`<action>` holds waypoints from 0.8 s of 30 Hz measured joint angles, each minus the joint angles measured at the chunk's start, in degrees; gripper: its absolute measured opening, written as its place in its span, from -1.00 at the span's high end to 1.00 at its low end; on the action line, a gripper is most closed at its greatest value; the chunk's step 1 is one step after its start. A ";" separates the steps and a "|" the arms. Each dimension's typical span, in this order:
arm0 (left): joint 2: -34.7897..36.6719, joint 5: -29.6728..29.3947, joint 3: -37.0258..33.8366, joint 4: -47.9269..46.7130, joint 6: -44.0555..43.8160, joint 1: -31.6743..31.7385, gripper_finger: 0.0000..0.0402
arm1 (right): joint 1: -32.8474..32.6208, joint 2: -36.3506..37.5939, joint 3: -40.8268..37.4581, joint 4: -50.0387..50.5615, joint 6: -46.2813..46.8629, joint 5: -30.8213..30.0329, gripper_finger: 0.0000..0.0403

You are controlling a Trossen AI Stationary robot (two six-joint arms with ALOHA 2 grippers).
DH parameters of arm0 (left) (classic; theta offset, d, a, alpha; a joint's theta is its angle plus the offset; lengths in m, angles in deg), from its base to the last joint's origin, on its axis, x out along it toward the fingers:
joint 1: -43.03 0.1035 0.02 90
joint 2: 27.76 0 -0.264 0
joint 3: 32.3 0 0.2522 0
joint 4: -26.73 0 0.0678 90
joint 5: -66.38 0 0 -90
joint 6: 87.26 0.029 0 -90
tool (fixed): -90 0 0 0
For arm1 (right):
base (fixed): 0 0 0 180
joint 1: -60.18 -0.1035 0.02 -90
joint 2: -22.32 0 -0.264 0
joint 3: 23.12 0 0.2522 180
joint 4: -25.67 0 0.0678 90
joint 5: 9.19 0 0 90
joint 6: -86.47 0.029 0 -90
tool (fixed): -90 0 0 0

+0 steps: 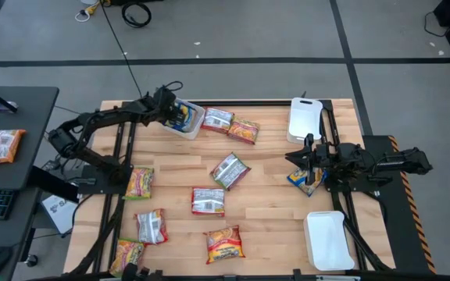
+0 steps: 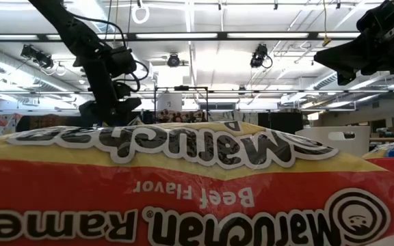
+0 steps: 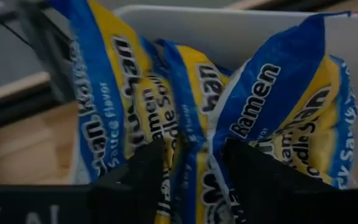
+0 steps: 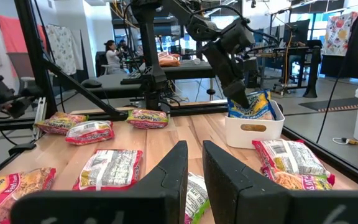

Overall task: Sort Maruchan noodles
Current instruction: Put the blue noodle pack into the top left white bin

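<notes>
Several blue-yellow packets (image 3: 260,118) stood upright in the white bin (image 1: 184,121); my left jaws (image 3: 191,168) spread over them; withdrawing might snag one out.

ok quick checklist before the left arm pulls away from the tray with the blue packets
1. Left gripper over the white tray at the table's far left: ok.
2. Blue-yellow packets inside that tray, standing on edge: ok.
3. Left fingers let go of the packets: cannot tell; they stand apart, but a packet sits between them.
4. Right gripper out of the left arm's way, at the table's right over a blue-yellow packet: ok.
5. Other two white trays ready: ok, both show no packets.
6. Sorting finished: not ok; loose packets such as the silver one lie on the table.
</notes>
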 joint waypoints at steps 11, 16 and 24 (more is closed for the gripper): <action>-0.63 1.67 0.00 -2.80 1.70 -1.51 0.43 | 0.00 0.00 0.00 -0.01 0.02 0.00 0.72; -0.63 0.16 0.00 -2.53 3.65 -1.51 0.84 | 0.00 0.02 0.01 -0.01 0.01 0.01 0.72; -0.31 -7.25 2.91 -5.82 7.99 -3.48 0.97 | 0.00 0.01 0.01 -0.01 0.01 0.00 0.72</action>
